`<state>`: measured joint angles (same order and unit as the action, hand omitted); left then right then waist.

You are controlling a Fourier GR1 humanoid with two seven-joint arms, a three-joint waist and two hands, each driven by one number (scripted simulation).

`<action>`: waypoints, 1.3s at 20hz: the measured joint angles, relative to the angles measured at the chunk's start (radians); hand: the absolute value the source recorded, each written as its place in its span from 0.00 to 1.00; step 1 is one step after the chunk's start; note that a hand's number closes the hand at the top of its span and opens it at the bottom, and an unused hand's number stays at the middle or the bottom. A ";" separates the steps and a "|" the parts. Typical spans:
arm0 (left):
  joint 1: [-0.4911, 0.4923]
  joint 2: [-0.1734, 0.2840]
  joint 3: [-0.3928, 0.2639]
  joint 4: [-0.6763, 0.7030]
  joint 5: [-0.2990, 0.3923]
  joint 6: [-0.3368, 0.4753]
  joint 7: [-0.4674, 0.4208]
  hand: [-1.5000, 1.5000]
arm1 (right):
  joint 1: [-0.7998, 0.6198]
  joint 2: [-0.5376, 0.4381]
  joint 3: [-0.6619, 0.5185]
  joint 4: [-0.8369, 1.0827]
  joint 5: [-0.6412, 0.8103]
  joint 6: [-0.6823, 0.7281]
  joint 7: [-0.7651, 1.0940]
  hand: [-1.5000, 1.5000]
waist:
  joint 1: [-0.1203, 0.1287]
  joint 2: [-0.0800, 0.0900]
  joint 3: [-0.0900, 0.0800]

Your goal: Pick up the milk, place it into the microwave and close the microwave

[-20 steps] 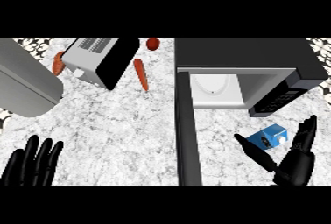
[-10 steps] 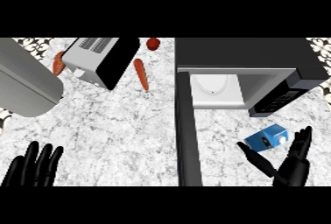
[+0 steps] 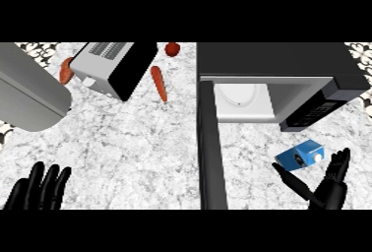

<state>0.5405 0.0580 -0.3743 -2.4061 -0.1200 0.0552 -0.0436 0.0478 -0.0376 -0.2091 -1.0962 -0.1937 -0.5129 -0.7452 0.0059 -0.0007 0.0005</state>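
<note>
the milk carton [image 3: 300, 156], a small blue box with a white and dark mark on its side, lies on the marble counter [image 3: 131, 138] in front of the open microwave [image 3: 276, 83], just below its control panel and to the right of the open door [image 3: 208, 147], which shows as a long dark bar running down the view. the carton is tilted: its long axis goes from lower left to upper right, so it is not square to the cavity.

the right hand [image 3: 327, 184] is the nearer one, by far. it stands just below and to the right of the carton, with the fingers straight and pointing up beside the right end of the box and the thumb stretched out to the left under it. so the hand is spread wide and holds nothing; the carton sits in the gap between thumb and fingers, a little above it, and i cannot tell if any finger is touching it.

the left hand [image 3: 40, 189] rests at the lower left edge, fingers straight and up, well apart from the carton and on the other side of the door.

i judge the next move is for the right hand to go slightly up and left, and close around the short sides of the carton
</note>
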 measured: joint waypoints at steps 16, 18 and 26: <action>0.038 0.022 -0.027 -0.018 0.005 0.021 -0.025 0.00 | -0.117 -0.034 0.011 0.248 0.038 0.143 -0.216 1.00 | 0.002 -0.001 -0.002; 0.041 0.025 -0.026 -0.021 0.010 0.023 -0.020 0.00 | -0.114 -0.029 0.034 0.232 0.039 0.176 -0.221 1.00 | 0.001 -0.001 -0.001; 0.047 0.037 0.010 -0.012 0.046 0.012 -0.036 0.00 | 0.001 -0.102 0.199 0.209 0.066 0.550 -0.294 1.00 | 0.000 -0.004 -0.003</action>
<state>0.5874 0.0950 -0.3647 -2.4178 -0.0741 0.0672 -0.0798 0.0490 -0.1395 -0.0103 -0.8876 -0.1278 0.0369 -1.0391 0.0055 -0.0050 -0.0024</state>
